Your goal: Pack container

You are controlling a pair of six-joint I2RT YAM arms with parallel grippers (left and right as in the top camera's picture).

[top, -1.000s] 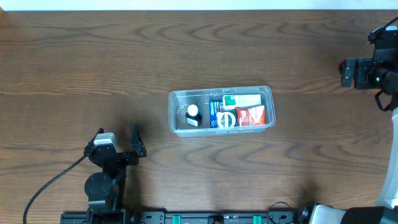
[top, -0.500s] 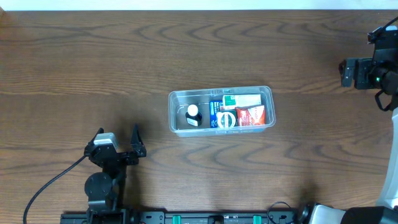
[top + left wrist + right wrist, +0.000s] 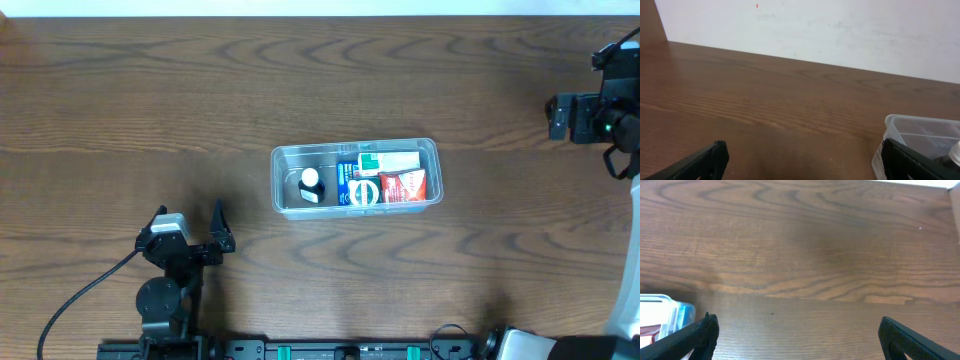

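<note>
The clear plastic container [image 3: 350, 146] stands at the middle of the table. It holds a small white-capped bottle [image 3: 311, 184], a blue packet [image 3: 357, 187], a green-and-white packet [image 3: 389, 160] and a red packet [image 3: 404, 186]. My left gripper [image 3: 190, 216] is open and empty, near the front left and apart from the container. In the left wrist view [image 3: 802, 165] the container's corner [image 3: 920, 121] shows at the right. My right gripper [image 3: 553, 117] is at the far right, open and empty. In the right wrist view [image 3: 797, 340] the container's end [image 3: 665, 301] shows at lower left.
The wooden table [image 3: 150, 100] runs to a white wall [image 3: 840, 25] at the back. A black cable [image 3: 80, 300] runs from the left gripper to the front left edge.
</note>
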